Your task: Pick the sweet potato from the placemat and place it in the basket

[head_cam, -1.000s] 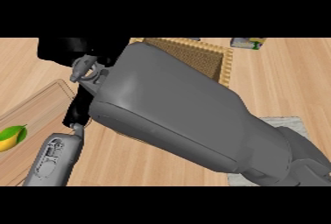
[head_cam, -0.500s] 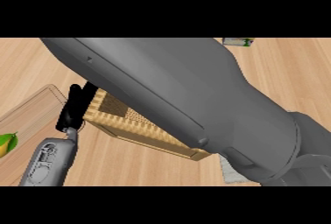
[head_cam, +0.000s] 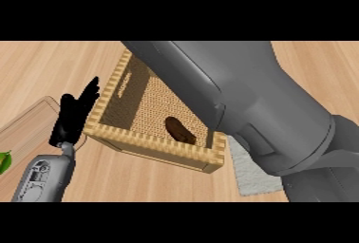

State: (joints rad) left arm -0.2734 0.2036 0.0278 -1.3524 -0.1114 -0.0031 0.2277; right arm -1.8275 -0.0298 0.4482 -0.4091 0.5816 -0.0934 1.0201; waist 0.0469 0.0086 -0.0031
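Sweet potato point(head_cam: 180, 130) | in basket point(head_cam: 155, 148) | long axis upper-left to lower-right

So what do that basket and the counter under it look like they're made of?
The basket looks like woven wicker or straw: tan, matte, with a ribbed rim and a finely textured floor. The counter looks like light wood or a wood-look laminate, with smooth streaks of grain; which of the two cannot be told.
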